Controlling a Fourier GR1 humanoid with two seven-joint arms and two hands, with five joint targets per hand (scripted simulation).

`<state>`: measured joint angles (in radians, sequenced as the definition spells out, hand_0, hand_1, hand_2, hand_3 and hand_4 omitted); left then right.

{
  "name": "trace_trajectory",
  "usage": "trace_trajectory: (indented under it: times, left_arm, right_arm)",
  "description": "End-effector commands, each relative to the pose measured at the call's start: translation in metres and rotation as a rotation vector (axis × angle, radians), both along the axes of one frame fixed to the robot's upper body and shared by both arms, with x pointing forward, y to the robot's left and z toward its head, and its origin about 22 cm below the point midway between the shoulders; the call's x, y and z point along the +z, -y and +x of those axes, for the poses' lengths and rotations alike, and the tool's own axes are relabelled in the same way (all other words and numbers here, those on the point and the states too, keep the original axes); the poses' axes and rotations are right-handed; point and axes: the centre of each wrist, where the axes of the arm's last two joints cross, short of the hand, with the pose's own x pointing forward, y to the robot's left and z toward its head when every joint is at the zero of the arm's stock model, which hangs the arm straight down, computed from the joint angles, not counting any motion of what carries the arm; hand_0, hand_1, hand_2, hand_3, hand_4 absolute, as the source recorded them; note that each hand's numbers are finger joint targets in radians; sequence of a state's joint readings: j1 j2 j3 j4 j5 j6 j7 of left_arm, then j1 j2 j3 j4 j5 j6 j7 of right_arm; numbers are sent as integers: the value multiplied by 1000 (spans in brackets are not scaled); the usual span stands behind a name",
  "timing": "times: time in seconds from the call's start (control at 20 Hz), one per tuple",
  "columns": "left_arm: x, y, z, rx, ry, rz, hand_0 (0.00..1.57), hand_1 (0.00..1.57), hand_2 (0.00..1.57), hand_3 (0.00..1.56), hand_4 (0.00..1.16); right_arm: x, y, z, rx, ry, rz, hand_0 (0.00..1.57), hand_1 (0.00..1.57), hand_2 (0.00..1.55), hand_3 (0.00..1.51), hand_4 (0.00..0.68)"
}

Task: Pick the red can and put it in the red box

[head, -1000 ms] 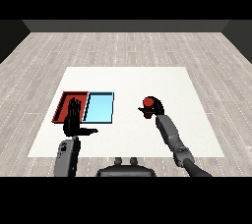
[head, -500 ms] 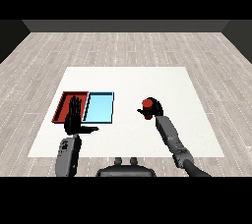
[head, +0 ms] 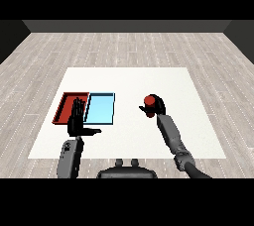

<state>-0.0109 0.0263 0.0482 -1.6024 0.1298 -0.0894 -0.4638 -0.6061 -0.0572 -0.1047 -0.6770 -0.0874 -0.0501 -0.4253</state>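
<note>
Barely changed from half a second ago. Right black hand [head: 158, 106] curled round the small red cylindrical can [head: 149, 102], gripping it upright, over the right half of the flat white table [head: 129, 81], at about the same spot as before. Can well apart from the shallow red rectangular tray [head: 66, 102], with the shallow light blue rectangular tray [head: 101, 109] lying between, the two trays touching side by side at the table's left. Whether the can stands on the table or hangs just above it, cannot tell. Left black hand [head: 76, 121] open, fingers straight and pointing up, thumb stuck out to the right, hovering at the near edge of the red tray as earlier, holding nothing. Grey forearms reaching in from the lower corners, unmoved.
</note>
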Motion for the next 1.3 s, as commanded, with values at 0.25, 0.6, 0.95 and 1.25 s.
trace_trajectory:
  times: [0.25, 0.6, 0.95, 1.25]
  left_arm:
    - [-1, 1, -9, -7, 2, 30, 0, 0, 0, 0, 0]
    - [46, 49, -4, -147, -23, 52, 0, 0, 0, 0, 0]
    - [42, 69, 1, -161, -73, 90, 0, 0, 0, 0, 0]
    - [48, 87, 5, -191, -116, 133, 0, 0, 0, 0, 0]
  right_arm:
    - [53, 18, -8, 1, 132, 6, 1515, 1515, 1460, 1383, 608]
    - [89, -3, -33, 10, 298, 91, 1485, 1485, 1441, 1398, 631]
    - [99, -86, -63, 8, 327, 88, 1465, 1465, 1420, 1391, 633]
    - [111, -63, -59, 27, 383, 119, 1428, 1428, 1411, 1387, 629]
